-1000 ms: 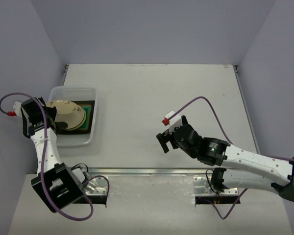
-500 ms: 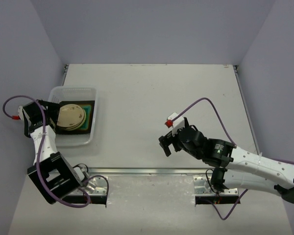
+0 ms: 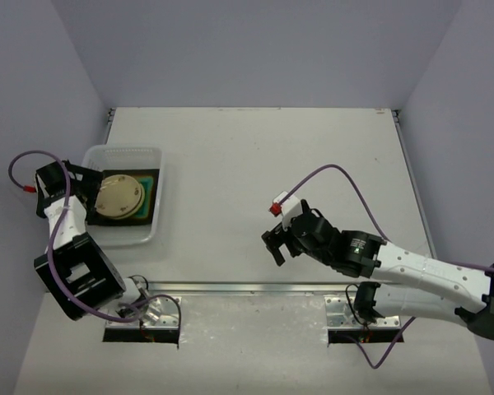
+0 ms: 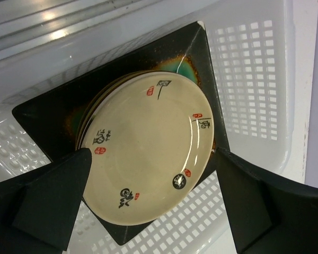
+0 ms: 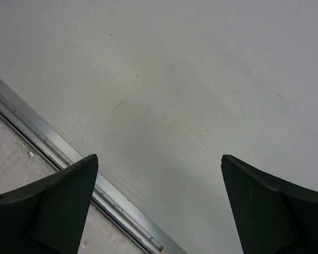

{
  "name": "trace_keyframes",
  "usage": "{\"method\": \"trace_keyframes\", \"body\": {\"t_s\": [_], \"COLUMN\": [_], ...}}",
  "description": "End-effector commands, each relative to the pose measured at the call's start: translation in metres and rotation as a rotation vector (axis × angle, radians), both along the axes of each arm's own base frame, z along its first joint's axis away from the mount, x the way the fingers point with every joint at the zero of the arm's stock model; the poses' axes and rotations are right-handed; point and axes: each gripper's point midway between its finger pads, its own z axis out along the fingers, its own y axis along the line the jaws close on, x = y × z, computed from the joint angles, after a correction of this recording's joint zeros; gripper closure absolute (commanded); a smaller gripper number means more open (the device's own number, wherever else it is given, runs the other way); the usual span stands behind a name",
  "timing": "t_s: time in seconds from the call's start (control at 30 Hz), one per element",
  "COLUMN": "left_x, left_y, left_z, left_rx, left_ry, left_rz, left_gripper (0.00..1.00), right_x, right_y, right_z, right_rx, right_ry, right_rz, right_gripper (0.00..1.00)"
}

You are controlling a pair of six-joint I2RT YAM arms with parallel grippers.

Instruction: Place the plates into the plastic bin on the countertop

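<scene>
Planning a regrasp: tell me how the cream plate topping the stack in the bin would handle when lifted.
Probably rigid and breakable: the cream plate looks like glazed ceramic. Its glossy face shows glare, so likely slippery. It lies flat on other plates, so its rim seems hard to get under.

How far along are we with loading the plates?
Done: a cream plate tops others on a dark square plate inside the plastic bin; the countertop shows no plates. In hand: nothing; the left gripper and right gripper are open. Left: likely nothing, though the stack count is hidden.
</scene>
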Motion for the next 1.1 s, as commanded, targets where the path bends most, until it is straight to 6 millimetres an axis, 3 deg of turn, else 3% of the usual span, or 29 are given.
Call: {"method": "trace_keyframes", "body": {"t_s": [0.0, 0.07, 0.13, 0.23, 0.3, 0.37, 0.43, 0.53, 0.63, 0.83, 0.9, 1.07], "left_x": [0.014, 0.025, 0.043, 0.053, 0.051, 0.043, 0.023, -0.001, -0.026, -0.072, -0.097, -0.138], "left_y": [-0.009, -0.024, -0.063, -0.122, -0.162, -0.182, -0.199, -0.201, -0.191, -0.185, -0.186, -0.170], "left_z": [0.025, 0.047, 0.080, 0.104, 0.119, 0.124, 0.132, 0.143, 0.167, 0.223, 0.246, 0.261], "left_rx": [0.008, 0.050, 0.162, 0.312, 0.431, 0.482, 0.529, 0.564, 0.654, 0.740, 0.782, 0.840], "left_ry": [-0.071, -0.130, -0.178, -0.141, -0.128, -0.121, -0.134, -0.183, -0.249, -0.470, -0.604, -0.711], "left_rz": [-0.108, -0.214, -0.403, -0.576, -0.654, -0.694, -0.748, -0.787, -0.774, -0.718, -0.711, -0.618], "left_gripper": [0.00, 0.00, 0.00, 0.00, 0.00, 0.00, 0.00, 0.00, 0.00, 0.00, 0.00, 0.00], "right_x": [0.005, 0.014, 0.031, 0.055, 0.074, 0.080, 0.085, 0.077, 0.056, 0.020, 0.007, -0.008], "right_y": [0.009, 0.003, -0.007, -0.020, -0.040, -0.050, -0.077, -0.106, -0.130, -0.166, -0.185, -0.204], "right_z": [0.017, 0.015, 0.012, 0.019, 0.041, 0.057, 0.087, 0.114, 0.134, 0.146, 0.150, 0.152], "right_rx": [0.058, 0.058, 0.068, 0.085, 0.062, 0.049, 0.017, 0.028, 0.070, 0.096, 0.096, 0.087], "right_ry": [0.019, 0.048, 0.094, 0.135, 0.061, 0.017, -0.091, -0.171, -0.201, -0.227, -0.248, -0.282], "right_rz": [-0.025, -0.081, -0.178, -0.289, -0.403, -0.444, -0.525, -0.588, -0.593, -0.556, -0.573, -0.552], "right_gripper": [0.01, 0.01, 0.01, 0.01, 0.01, 0.01, 0.01, 0.01, 0.01, 0.01, 0.01, 0.01]}}
